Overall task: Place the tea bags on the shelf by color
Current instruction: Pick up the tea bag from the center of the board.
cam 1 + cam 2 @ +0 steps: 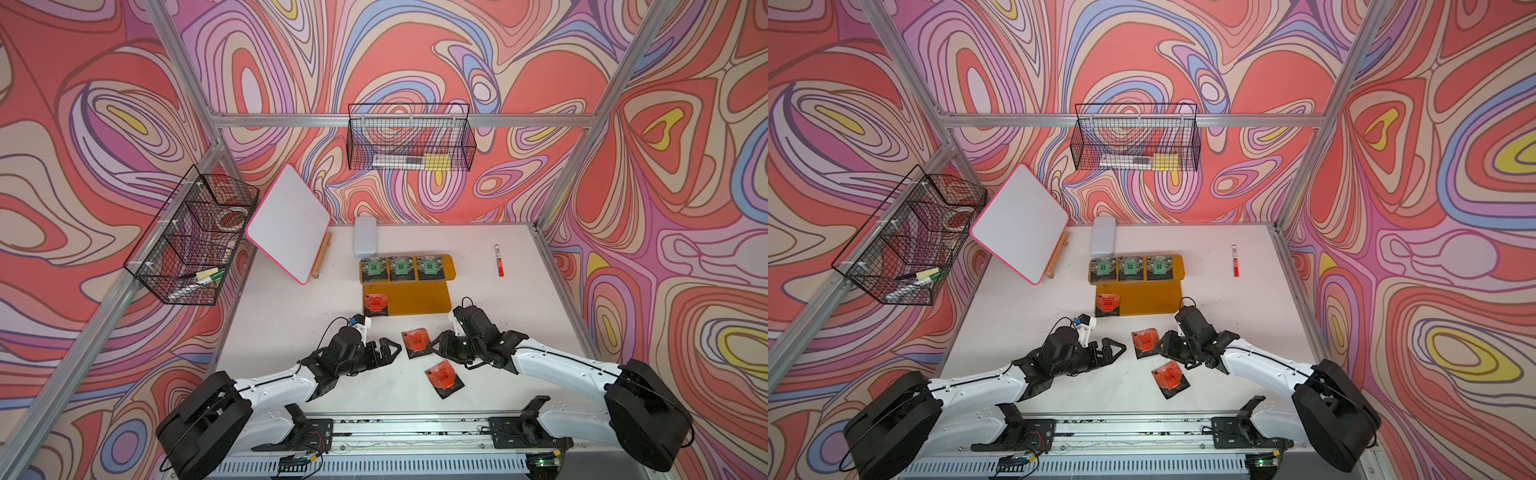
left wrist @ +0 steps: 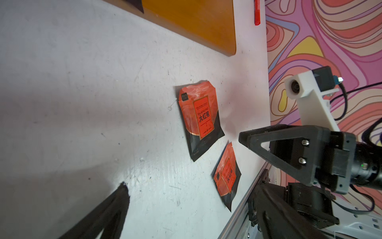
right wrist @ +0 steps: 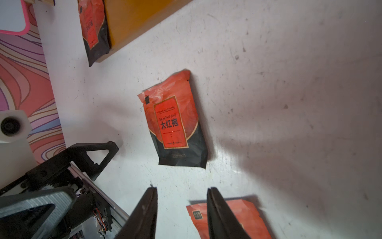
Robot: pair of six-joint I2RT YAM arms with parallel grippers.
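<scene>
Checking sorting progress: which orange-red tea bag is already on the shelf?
The orange-red tea bag on the shelf's lower board; the other two lie on the table.

A pink-rimmed whiteboard (image 1: pixel 289 224), what seems a grey case (image 1: pixel 365 242), and a red marker (image 1: pixel 498 261) rest on the table (image 1: pixel 478 249).

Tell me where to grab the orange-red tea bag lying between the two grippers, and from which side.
Grip the orange-red tea bag at its dark sealed end, the end nearest the right gripper. It lies flat on the table, so come down steeply from that side. One finger will probably have to slip under the thin edge.
</scene>
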